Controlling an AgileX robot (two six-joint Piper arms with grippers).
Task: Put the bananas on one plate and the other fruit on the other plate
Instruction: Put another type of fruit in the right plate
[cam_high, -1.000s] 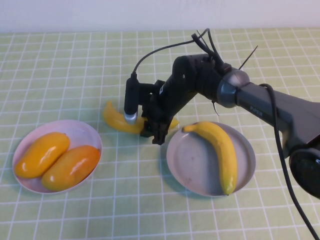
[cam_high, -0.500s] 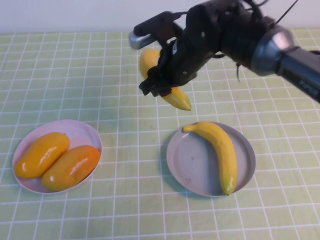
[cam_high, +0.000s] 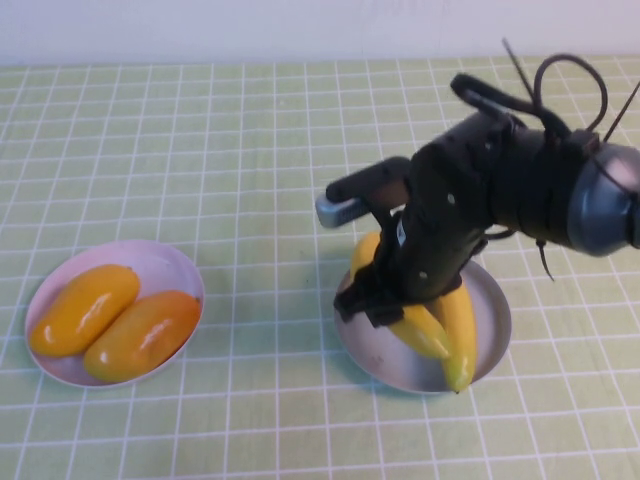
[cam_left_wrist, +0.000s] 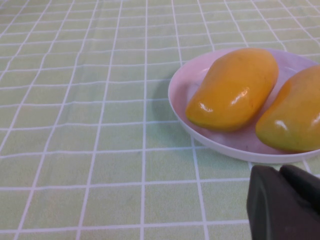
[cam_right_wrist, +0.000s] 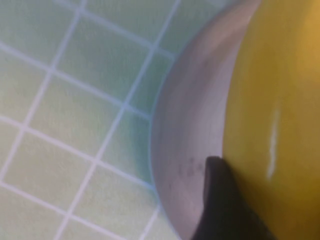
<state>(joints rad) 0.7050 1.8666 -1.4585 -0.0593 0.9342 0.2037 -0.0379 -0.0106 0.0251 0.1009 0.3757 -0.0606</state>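
Note:
My right gripper (cam_high: 385, 305) is shut on one banana (cam_high: 422, 331) and holds it low over the grey-blue plate (cam_high: 378, 352), at the right of the high view. The second banana (cam_high: 461, 322) lies on that plate beside it, half covered by the arm. In the right wrist view one dark finger (cam_right_wrist: 218, 197) presses against the yellow banana (cam_right_wrist: 272, 100) above the plate (cam_right_wrist: 187, 130). Two orange-yellow fruits (cam_high: 85, 308) (cam_high: 143, 333) lie on the pink plate (cam_high: 165, 258) at the left. My left gripper (cam_left_wrist: 281, 173) is shut and empty, near the pink plate (cam_left_wrist: 181, 97) and its fruits (cam_left_wrist: 235, 87) (cam_left_wrist: 295, 117).
A green cloth with a white grid (cam_high: 200, 150) covers the whole table. A white wall (cam_high: 250, 25) runs along the far edge. The right arm's cables (cam_high: 570, 75) loop up above its wrist.
The right arm lifted the banana from the cloth between the plates, swung it up and back, then brought it down over the grey-blue plate. The left arm has not moved.

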